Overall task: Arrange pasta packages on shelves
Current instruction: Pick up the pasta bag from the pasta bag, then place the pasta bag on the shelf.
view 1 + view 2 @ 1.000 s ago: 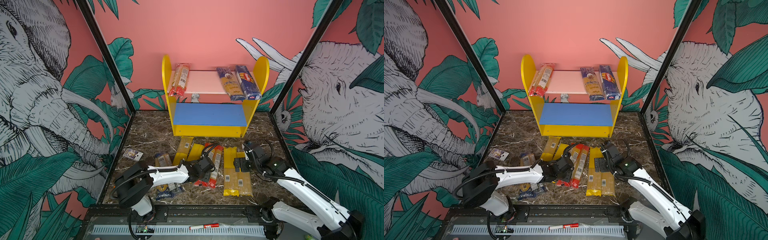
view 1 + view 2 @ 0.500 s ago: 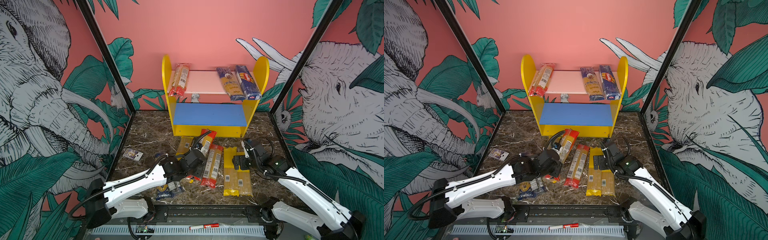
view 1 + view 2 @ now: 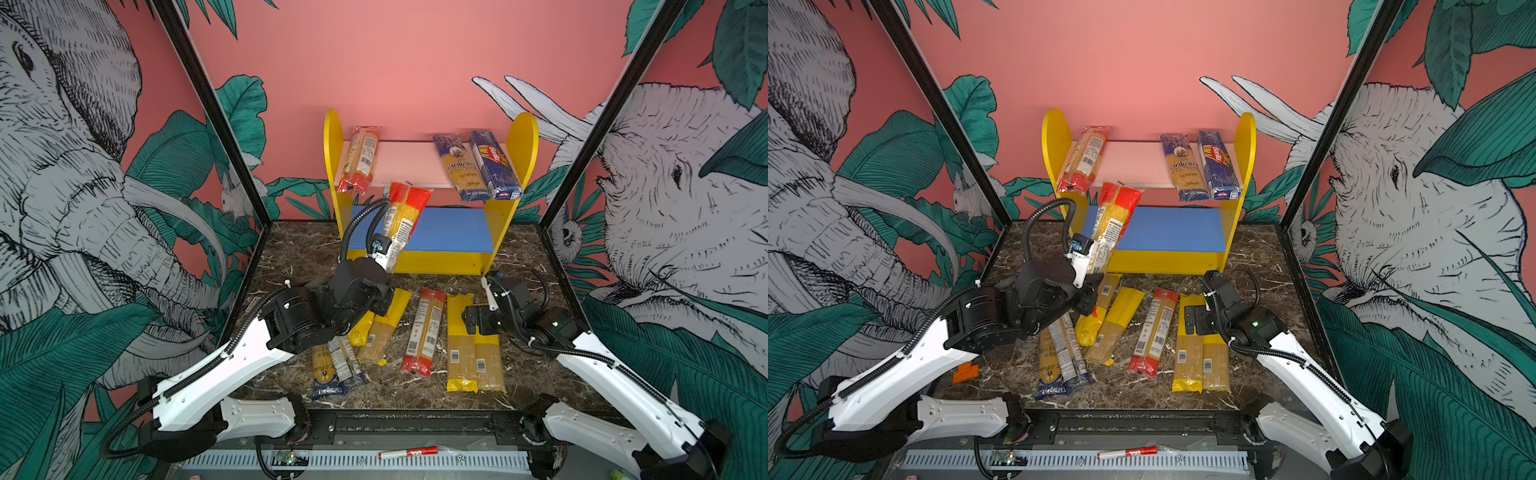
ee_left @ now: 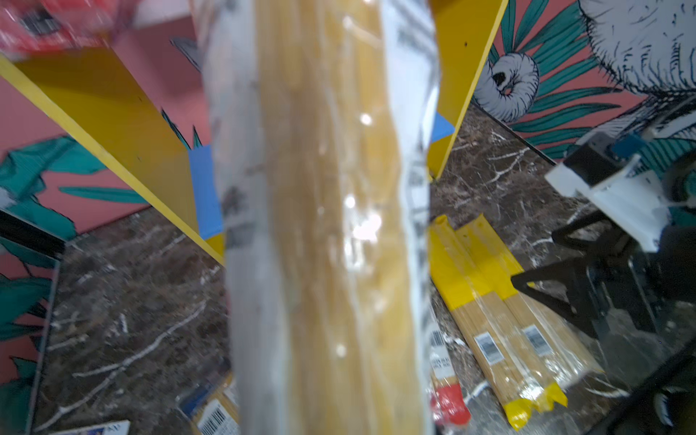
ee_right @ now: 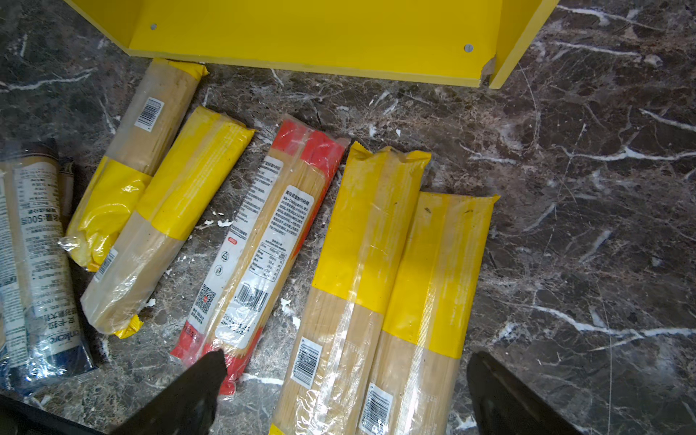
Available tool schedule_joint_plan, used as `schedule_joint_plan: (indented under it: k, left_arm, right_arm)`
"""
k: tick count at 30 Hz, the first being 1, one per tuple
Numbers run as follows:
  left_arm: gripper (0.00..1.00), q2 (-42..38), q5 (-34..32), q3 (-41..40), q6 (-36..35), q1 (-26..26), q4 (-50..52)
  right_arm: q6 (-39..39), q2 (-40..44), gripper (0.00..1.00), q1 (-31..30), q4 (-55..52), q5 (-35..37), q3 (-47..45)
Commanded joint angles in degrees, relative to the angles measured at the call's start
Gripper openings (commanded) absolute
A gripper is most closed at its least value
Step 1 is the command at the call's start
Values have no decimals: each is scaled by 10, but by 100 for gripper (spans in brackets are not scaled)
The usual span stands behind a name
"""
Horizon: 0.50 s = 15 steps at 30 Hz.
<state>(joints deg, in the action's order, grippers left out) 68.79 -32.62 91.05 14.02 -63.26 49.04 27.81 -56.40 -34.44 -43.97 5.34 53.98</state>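
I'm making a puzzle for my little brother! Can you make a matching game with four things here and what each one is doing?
Things:
1. Barilla box
2. marker pen
3. left claw
4. right claw

States:
A. open, over two half-yellow packs
B. shut on a red-ended pack, lifting it up
C. lying on the pink upper board
D. lying on the grey rail at the front

Pairs: 1-C, 2-D, 3-B, 4-A
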Motion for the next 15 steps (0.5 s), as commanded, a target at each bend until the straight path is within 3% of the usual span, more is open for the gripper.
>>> schedule_joint_plan:
  k: [1, 5, 9, 15]
  left_arm:
    - [0, 29, -79, 92, -94, 7, -56]
    - [0, 83, -83, 168, -154, 45, -88]
    - [0, 143, -39, 250, -164, 116, -86]
    - [0, 232, -23, 378, -200, 147, -93]
  right_arm:
    - [-6, 13, 99, 3, 13, -8, 15]
    - [-12, 16, 99, 3, 21, -22, 28]
    - [-33, 17, 99, 3, 22, -35, 80]
    - [-68, -2, 99, 3, 20, -73, 206]
